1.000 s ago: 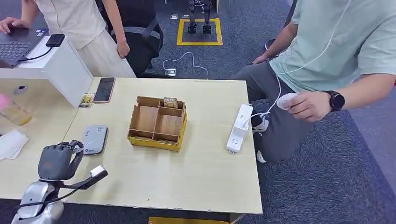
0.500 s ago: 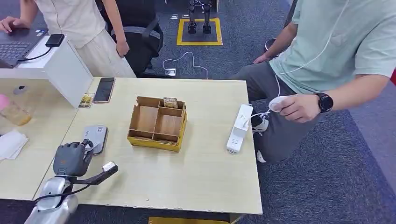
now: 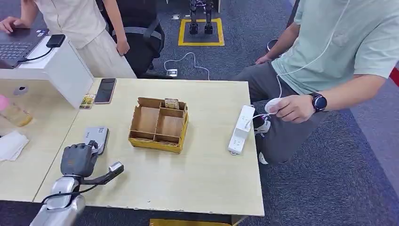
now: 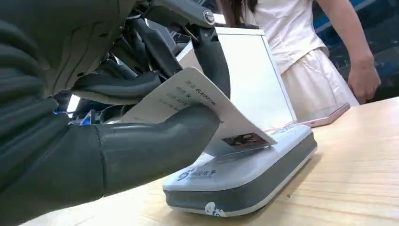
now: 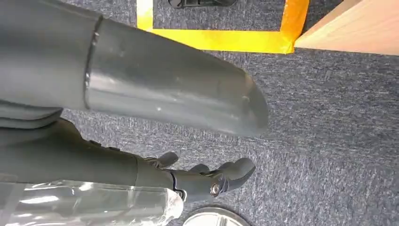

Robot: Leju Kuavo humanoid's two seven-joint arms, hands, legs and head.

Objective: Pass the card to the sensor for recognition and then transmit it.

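My left hand is over the near left part of the wooden table, just short of the grey card sensor. In the left wrist view the hand pinches a white printed card between the thumb and the darker fingers. The card's far edge hangs tilted just above the sensor's pale top; I cannot tell whether they touch. My right hand hangs beside the table over grey carpet, fingers apart and holding nothing.
A yellow cardboard box with dividers stands mid-table, a white power strip near the right edge, a phone at the back left. A seated person's hand holds a small white object by the strip. Another person stands behind a white partition.
My left hand has moved forward and to the right with the card, up to the sensor. The seated person's hand has drifted left toward the power strip.
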